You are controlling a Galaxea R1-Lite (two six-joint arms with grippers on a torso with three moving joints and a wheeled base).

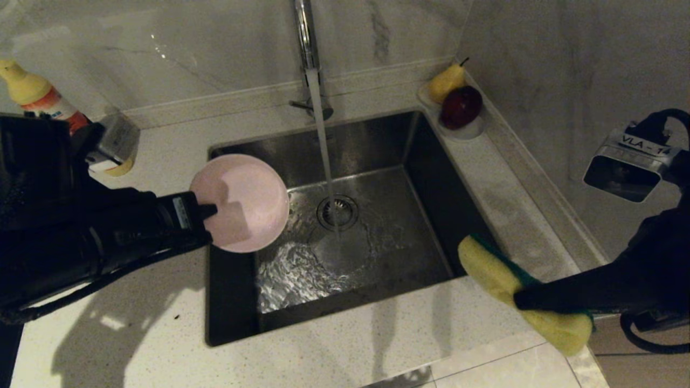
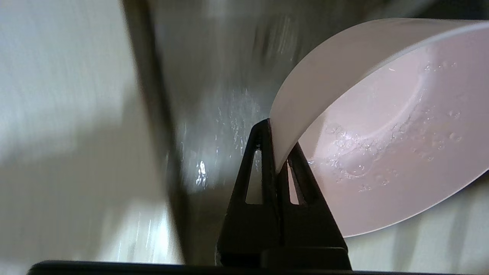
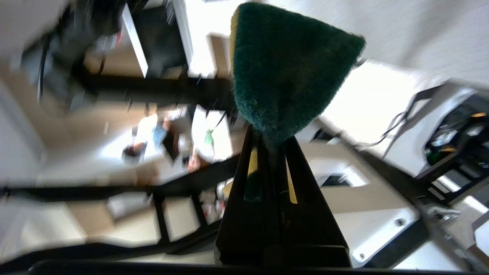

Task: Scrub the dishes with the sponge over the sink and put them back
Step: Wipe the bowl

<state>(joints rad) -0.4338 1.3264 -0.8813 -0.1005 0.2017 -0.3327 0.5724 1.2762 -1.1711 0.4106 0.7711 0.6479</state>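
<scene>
Pink bowl [image 1: 245, 202] partly hides the sink's [image 1: 377, 161] left wall.

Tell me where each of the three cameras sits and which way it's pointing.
Head view: high on the robot, looking down at the sink under running water; both dark arms show, the left pincer clamped on the pink bowl, the right pincer on the sponge.
Left wrist view: behind the left pincer, facing the wet bowl and the basin wall.
Right wrist view: behind the right pincer, facing the sponge's green face and the blurred room beyond.
Shared: bowl in head and left wrist; sponge in head and right wrist.
</scene>
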